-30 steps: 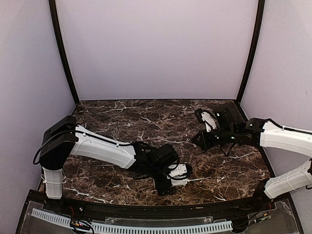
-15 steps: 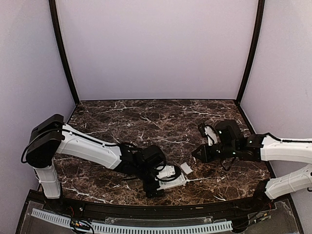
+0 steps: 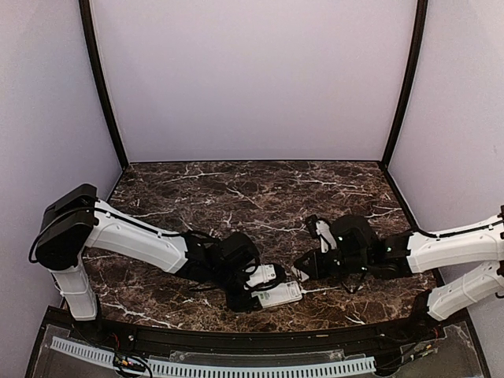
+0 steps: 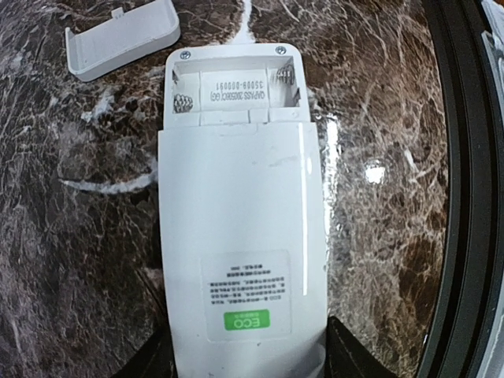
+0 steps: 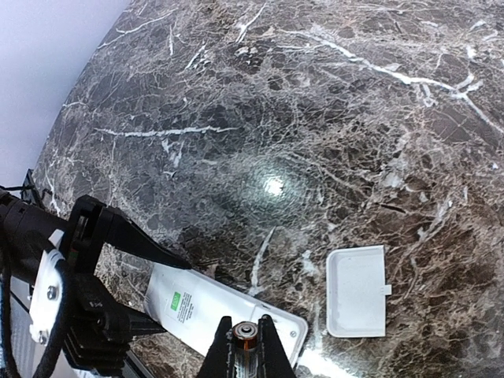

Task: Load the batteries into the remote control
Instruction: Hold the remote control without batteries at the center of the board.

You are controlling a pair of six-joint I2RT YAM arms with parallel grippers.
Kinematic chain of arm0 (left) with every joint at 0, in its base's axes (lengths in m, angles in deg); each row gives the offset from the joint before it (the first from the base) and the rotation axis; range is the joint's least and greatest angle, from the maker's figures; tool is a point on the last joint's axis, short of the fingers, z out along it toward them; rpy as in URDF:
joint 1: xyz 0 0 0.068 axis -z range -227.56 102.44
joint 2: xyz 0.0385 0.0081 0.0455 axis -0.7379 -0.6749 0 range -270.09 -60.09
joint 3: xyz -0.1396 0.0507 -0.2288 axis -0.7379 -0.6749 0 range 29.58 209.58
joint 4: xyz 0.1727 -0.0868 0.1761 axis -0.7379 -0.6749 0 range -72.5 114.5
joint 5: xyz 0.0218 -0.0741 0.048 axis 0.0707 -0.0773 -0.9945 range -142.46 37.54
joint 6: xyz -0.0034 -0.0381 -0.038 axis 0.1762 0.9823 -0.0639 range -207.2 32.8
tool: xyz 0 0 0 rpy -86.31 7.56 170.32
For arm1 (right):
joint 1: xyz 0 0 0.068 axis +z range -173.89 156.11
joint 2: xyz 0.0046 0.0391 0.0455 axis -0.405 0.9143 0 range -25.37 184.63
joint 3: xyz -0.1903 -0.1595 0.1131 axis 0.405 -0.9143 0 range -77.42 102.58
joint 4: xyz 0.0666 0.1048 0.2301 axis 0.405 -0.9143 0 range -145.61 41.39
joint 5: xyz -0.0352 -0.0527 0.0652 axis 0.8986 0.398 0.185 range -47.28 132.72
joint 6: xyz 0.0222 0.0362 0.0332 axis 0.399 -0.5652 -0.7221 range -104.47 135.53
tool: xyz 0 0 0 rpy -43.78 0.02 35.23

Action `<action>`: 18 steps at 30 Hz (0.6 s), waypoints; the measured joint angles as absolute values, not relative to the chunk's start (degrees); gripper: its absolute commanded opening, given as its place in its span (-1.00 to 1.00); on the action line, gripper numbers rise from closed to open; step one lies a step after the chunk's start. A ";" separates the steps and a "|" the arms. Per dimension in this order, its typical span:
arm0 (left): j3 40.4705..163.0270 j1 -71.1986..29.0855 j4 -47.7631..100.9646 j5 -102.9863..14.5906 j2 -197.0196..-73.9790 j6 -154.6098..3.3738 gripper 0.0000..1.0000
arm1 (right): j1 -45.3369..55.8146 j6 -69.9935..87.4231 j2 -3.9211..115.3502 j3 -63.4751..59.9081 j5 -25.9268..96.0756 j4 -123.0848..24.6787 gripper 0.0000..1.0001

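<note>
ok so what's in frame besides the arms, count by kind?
remote control: 1
cover plate, loose on the marble: 1
battery, held in the right gripper: 1
Total: 3
No second battery is visible in any view.

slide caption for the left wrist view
Remote control face down, battery bay open and empty, cover plate loose nearby.

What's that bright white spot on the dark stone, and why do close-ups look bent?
Right wrist view: a light reflected in the glossy table. Left wrist view: a glint beside the remote, and the wide lens bows the table's dark edge. Top view: even light.
</note>
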State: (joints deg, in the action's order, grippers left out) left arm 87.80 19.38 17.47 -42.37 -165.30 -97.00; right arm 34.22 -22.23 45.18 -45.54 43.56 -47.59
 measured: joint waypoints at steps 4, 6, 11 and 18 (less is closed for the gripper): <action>87.31 19.36 18.28 -42.35 -165.06 -96.19 -0.29 | 37.19 -24.37 46.69 -46.81 45.92 -44.75 -1.00; 87.14 19.36 18.65 -42.28 -165.04 -95.93 -0.40 | 38.42 -25.20 48.52 -46.92 46.99 -43.88 -1.00; 87.03 19.36 18.78 -42.31 -165.04 -95.56 -0.56 | 39.97 -27.08 50.97 -47.35 48.89 -43.46 -1.00; 86.79 19.53 19.17 -42.57 -164.97 -94.95 -0.60 | 42.37 -28.15 54.25 -47.75 52.30 -41.08 -1.00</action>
State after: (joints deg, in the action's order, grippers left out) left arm 86.79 19.53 19.17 -42.57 -164.97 -94.95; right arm 42.37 -28.15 54.25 -47.75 52.30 -41.08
